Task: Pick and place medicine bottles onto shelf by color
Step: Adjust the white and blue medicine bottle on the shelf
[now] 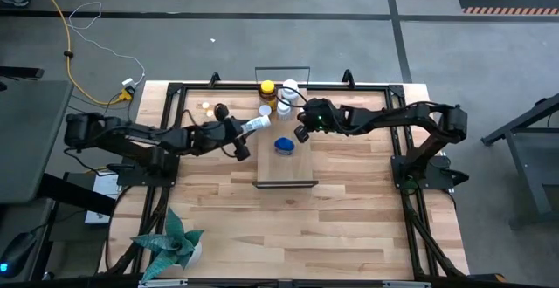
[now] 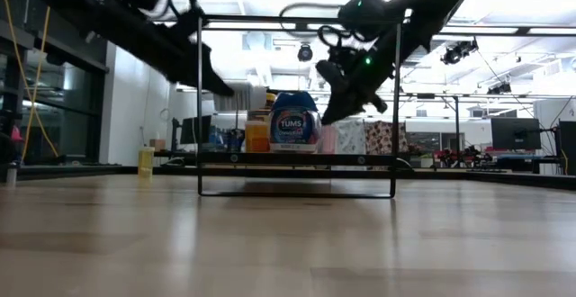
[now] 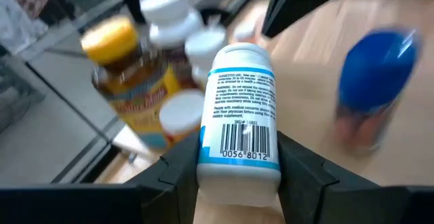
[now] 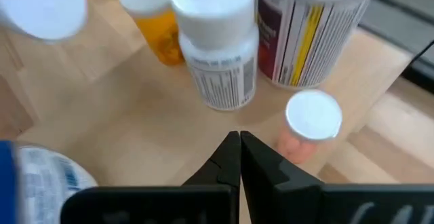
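The left gripper is clamped on a white bottle, held lying on its side above the left edge of the shelf, cap pointing toward the far cluster. That cluster holds the amber bottle with yellow cap, white-capped bottles and a tiny orange bottle. The blue-capped bottle stands alone at mid-shelf.

The right gripper, fingers pressed together and empty, hovers beside the same cluster.

Risks, as judged:
- The white bottle may strike its neighbours on approach (spacing is tight), toppling them.
- Released while tilted, it may roll off the shelf.
- Both arms converge here; contact is possible.
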